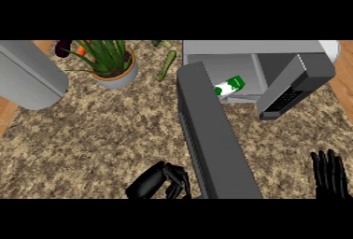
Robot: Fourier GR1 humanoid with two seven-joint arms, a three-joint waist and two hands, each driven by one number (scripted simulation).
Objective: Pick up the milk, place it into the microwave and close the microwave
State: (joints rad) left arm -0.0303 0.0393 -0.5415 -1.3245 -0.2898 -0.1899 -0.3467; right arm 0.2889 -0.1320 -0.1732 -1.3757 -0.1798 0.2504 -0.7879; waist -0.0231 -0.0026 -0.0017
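The milk carton [229, 87], white with green ends, lies tilted inside the microwave [251, 51] cavity, partly hidden by the door. The dark grey microwave door [210, 135] stands open and swings out toward me across the middle of the view. My left hand [160, 182] is at the lower centre, just left of the door's near end, fingers curled and holding nothing. My right hand [331, 175] rests at the lower right edge, fingers straight and pointing up, apart from everything.
A potted plant [110, 63] stands at the back left. A large grey rounded appliance [27, 77] fills the far left. A green vegetable [167, 64] lies between pot and microwave. The microwave's control panel side [293, 88] juts out at right.
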